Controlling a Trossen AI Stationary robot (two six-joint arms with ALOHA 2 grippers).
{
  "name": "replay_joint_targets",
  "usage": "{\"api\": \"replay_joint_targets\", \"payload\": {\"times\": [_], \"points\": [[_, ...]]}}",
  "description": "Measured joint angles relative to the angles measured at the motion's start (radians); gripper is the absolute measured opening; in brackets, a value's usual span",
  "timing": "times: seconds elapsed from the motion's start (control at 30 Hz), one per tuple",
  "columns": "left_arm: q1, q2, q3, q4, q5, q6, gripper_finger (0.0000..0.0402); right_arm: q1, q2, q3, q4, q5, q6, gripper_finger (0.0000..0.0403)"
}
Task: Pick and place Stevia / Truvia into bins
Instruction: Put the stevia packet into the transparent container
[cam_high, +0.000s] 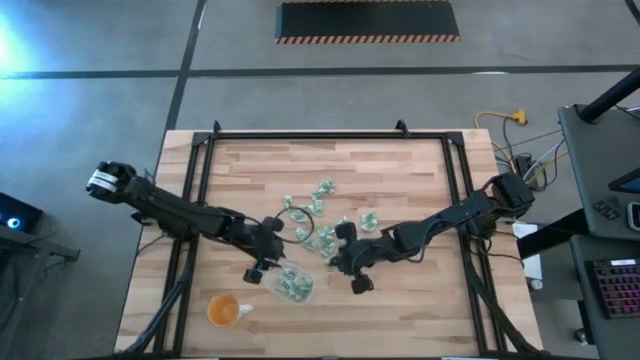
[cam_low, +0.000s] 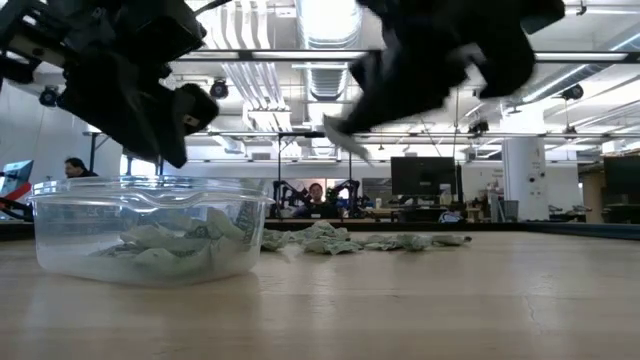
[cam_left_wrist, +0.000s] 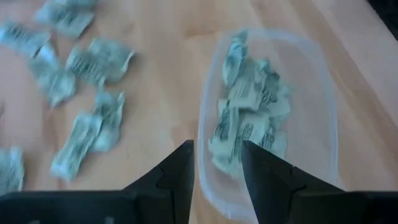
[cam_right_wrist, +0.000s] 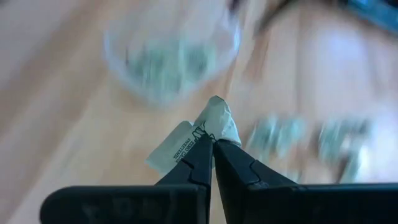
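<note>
From above, my right hand (cam_high: 338, 262) sits centre frame, just right of the bin (cam_high: 291, 285); loose packets (cam_high: 322, 190) scatter above it on the surface (cam_high: 420, 170). Low view: a packet (cam_low: 345, 140) dangles from it, light and floppy. Right wrist: fingers pinched shut on that packet's edge, a fair hold. Left wrist: left hand (cam_left_wrist: 217, 169) partly open, empty, over the bin's rim.

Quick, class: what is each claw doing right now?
Left claw: open, empty, over the tub.
Right claw: shut on a packet.
</note>
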Motion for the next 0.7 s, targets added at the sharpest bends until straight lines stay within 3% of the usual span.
{"api": "replay_joint_targets", "payload": {"times": [0.17,0.33,0.7], "points": [[0.0,-0.104,-0.01,-0.093,-0.04,-0.121,0.0116,0.0,0.011,-0.002,0.201,-0.013,-0.066,0.0009],[0.0,-0.192,-0.053,-0.091,-0.133,-0.128,0.0116,0.0,0.068,-0.003,0.348,-0.129,-0.086,0.0009],[0.003,-0.217,-0.13,0.009,-0.616,0.016,0.0116,-0.001,0.227,0.021,0.584,-0.16,-0.15,0.0009]]}}
